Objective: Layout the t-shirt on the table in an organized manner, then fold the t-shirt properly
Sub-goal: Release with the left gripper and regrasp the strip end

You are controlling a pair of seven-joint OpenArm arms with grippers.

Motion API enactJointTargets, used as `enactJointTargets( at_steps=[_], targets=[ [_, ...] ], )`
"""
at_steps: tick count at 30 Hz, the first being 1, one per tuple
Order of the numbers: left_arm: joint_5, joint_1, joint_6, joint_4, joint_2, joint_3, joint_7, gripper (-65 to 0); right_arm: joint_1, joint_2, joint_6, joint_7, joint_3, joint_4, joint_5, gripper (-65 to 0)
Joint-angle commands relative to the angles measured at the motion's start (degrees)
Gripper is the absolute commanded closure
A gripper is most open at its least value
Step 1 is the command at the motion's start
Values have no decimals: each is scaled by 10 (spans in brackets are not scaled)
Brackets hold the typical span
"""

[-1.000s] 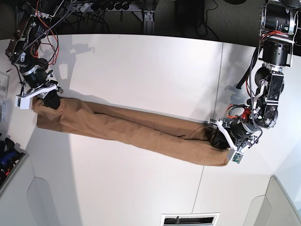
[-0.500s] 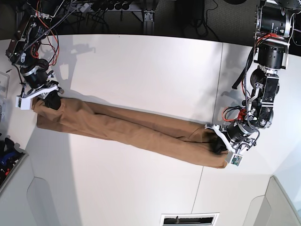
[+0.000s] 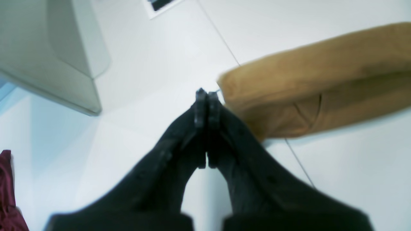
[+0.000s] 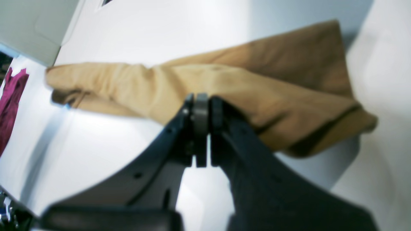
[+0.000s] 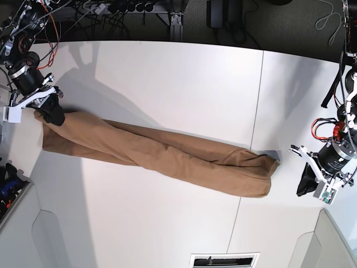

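Left gripper (image 5: 306, 186) swung off shirt (image 5: 189, 163), shut, empty! | right gripper (image 5: 54, 116) nearer, pinched on its end | long axis slants from table's (image 5: 167, 84) left edge toward bottom, base view | left needs to reach leftward

A dark-red cloth (image 3: 7, 195) lies at eight o'clock in the left wrist view, a grey panel (image 3: 65, 61) at ten; a white-framed slot (image 5: 225, 261) sits towards five o'clock in the base view
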Motion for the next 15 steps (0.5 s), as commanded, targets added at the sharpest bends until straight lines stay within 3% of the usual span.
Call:
enactJointTargets(
  at_steps=[1, 6, 13, 15],
  targets=[
    [-10, 7, -2, 16, -9, -18, 2, 0, -18, 8, 5, 6, 3, 21, 20, 0],
    [-28, 70, -37, 27, -9, -60, 15, 0, -115, 8, 13, -3, 3, 73, 55, 0],
    [-67, 114, -59, 27, 10, -65, 27, 0, -212, 8, 12, -5, 3, 116, 40, 0],
    [-88, 114, -93, 27, 31, -65, 32, -32, -219, 8, 12, -2, 3, 115, 32, -265]
  ],
)
